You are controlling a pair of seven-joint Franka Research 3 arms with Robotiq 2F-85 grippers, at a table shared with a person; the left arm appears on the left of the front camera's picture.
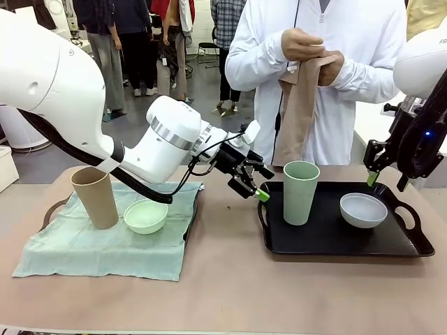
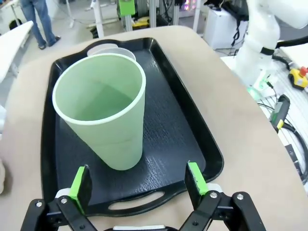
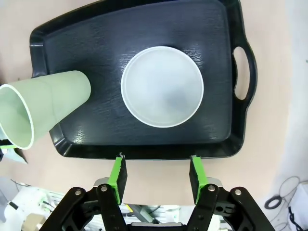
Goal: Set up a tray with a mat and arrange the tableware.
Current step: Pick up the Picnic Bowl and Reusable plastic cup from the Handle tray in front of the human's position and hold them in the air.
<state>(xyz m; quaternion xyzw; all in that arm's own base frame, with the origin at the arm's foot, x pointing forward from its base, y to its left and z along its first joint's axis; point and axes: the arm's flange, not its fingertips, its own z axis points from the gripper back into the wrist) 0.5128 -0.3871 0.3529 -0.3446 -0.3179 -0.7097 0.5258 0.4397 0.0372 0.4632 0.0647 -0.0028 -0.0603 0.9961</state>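
Observation:
A black tray (image 1: 328, 241) lies at the right with a pale green cup (image 1: 301, 192) and a white bowl (image 1: 363, 210) standing in it. At the left, a pale green mat (image 1: 91, 248) covers another dark tray (image 1: 51, 211); a tan cup (image 1: 95, 197) and a mint bowl (image 1: 145, 216) rest on the mat. My left gripper (image 1: 264, 183) is open at the black tray's left handle, facing the green cup (image 2: 103, 108). My right gripper (image 1: 387, 181) hovers open above the tray's far right side, looking down at the white bowl (image 3: 161, 85). Neither holds anything.
Across the table a person in a white jacket holds a tan cloth (image 1: 297, 112) at chest height with both hands. Bare tan tabletop (image 1: 223, 279) runs between the two trays and along the front. Other people stand far behind.

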